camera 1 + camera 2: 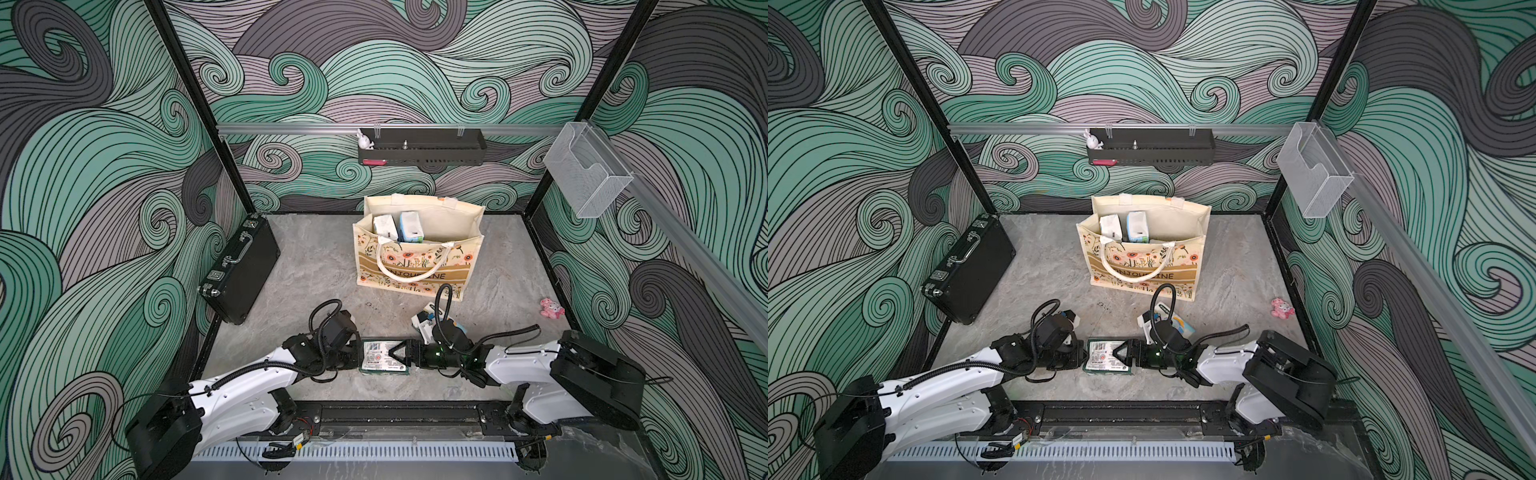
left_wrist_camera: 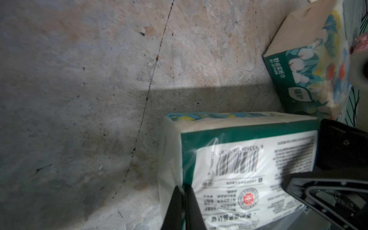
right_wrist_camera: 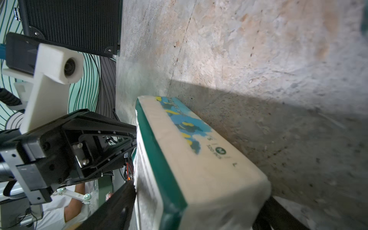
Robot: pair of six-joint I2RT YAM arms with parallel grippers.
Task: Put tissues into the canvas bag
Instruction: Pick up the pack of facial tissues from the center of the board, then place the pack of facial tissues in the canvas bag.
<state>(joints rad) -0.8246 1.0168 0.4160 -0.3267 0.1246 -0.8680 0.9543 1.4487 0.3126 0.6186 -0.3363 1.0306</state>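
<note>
A dark green-and-white tissue pack (image 1: 380,357) with a barcode label hangs low over the table's front, between my two grippers. My left gripper (image 1: 360,354) is shut, pinching the wrapper at the pack's left end (image 2: 183,196). My right gripper (image 1: 394,353) stands wide across the pack's thickness, one finger (image 3: 119,207) on the label face, the other under it. The canvas bag (image 1: 415,270) stands upright behind, with a white pack (image 1: 384,226) and a light blue pack (image 1: 411,226) inside. One more tissue pack lies behind the right arm, partly hidden; it is a floral green pack (image 2: 306,65).
A black briefcase (image 1: 241,270) leans at the left wall. A small pink toy (image 1: 551,308) lies at the table's right edge. A black shelf (image 1: 422,151) and a clear holder (image 1: 586,170) hang on the walls above.
</note>
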